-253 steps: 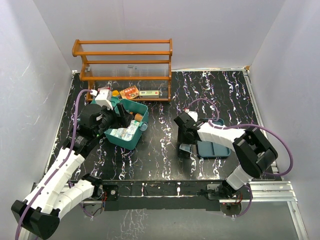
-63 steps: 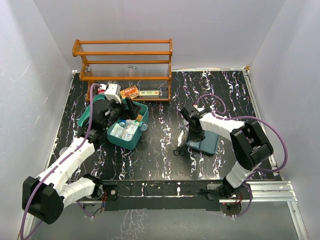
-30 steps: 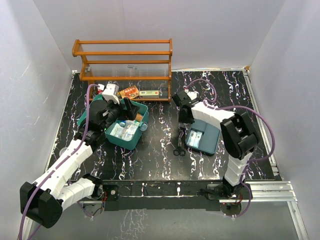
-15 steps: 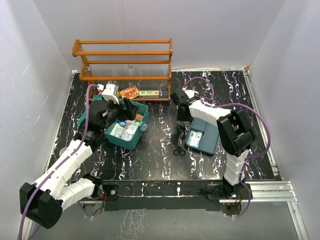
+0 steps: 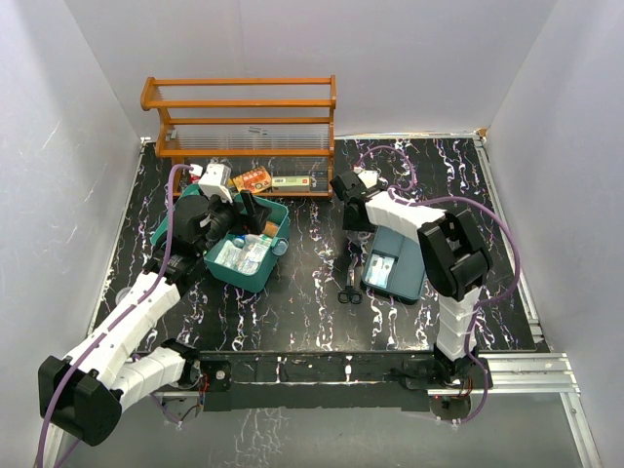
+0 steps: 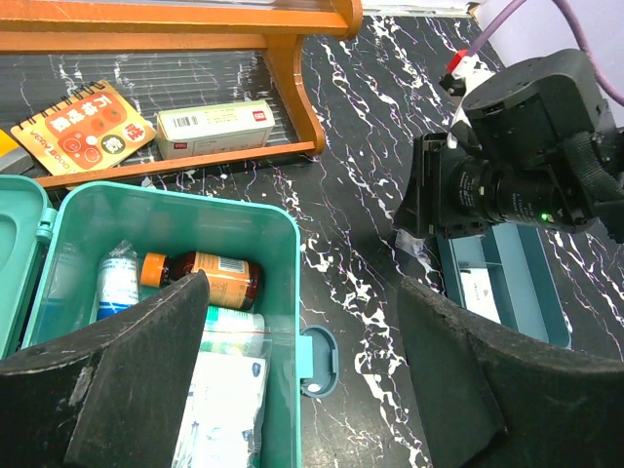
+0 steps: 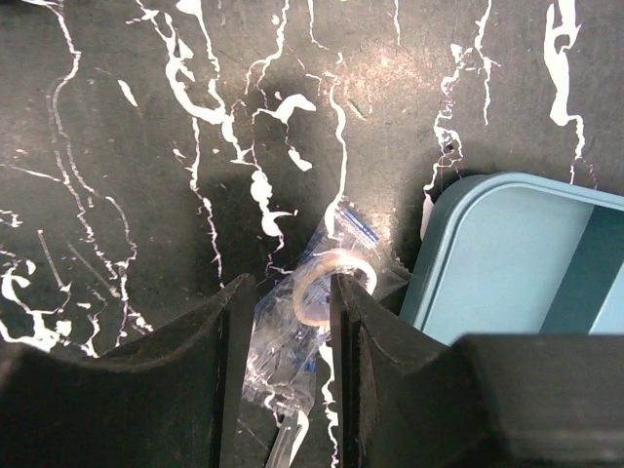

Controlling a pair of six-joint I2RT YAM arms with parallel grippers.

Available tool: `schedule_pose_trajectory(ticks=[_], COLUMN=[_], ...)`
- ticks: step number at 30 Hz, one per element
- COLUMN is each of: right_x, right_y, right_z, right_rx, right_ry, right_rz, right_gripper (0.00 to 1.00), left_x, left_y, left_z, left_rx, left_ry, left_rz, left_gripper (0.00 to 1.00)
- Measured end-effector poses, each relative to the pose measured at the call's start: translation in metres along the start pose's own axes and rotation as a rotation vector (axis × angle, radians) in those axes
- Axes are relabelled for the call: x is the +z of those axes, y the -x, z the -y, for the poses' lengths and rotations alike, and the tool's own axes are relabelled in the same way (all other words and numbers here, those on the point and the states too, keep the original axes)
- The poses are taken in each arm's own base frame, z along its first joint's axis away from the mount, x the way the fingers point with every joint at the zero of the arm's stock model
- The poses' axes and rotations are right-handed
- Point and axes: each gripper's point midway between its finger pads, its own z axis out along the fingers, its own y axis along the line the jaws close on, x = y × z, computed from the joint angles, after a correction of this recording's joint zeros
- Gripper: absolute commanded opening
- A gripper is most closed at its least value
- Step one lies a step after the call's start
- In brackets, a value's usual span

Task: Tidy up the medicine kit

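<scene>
The teal medicine kit box (image 5: 255, 280) stands open at the left, holding a brown bottle (image 6: 210, 276) and white packets (image 6: 226, 400). My left gripper (image 6: 302, 292) hovers open and empty over the box's right wall (image 6: 283, 210); it also shows in the top view (image 5: 249, 208). The darker insert tray (image 5: 409, 249) lies at centre right with a white packet (image 5: 383, 268) in it. My right gripper (image 7: 286, 288) is beside the tray's corner (image 7: 507, 253). Its fingers are closed narrowly on a clear bag (image 7: 302, 336) holding a tan ring.
Black scissors (image 5: 348, 292) lie left of the tray's near end. The orange wooden rack (image 5: 239, 117) stands at the back. An orange booklet (image 6: 83, 122) and a small carton (image 6: 214, 127) lie under it. The kit's lid (image 6: 18, 234) hangs open to the left.
My right gripper has moved off the tray toward the back left, and a white packet now lies in the tray. The left arm has held still for the last second.
</scene>
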Motion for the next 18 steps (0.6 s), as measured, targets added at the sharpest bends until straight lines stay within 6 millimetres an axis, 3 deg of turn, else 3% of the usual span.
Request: schedule_pose_trajectory(ticks=[9, 18], right_x=[0.014, 0.017], right_y=[-0.008, -0.007], right_z=[0.003, 0.0], right_rx=[0.015, 0.034], right_ry=[-0.003, 0.029], right_rz=[-0.041, -0.051], right_gripper=[0.34, 0.12], left_x=[0.0, 0.001], left_y=[0.0, -0.001], left_z=[-0.001, -0.002], left_rx=[-0.004, -0.008], left_ry=[0.008, 0.013], left_rz=[0.002, -0.002], left_gripper=[0.76, 0.76])
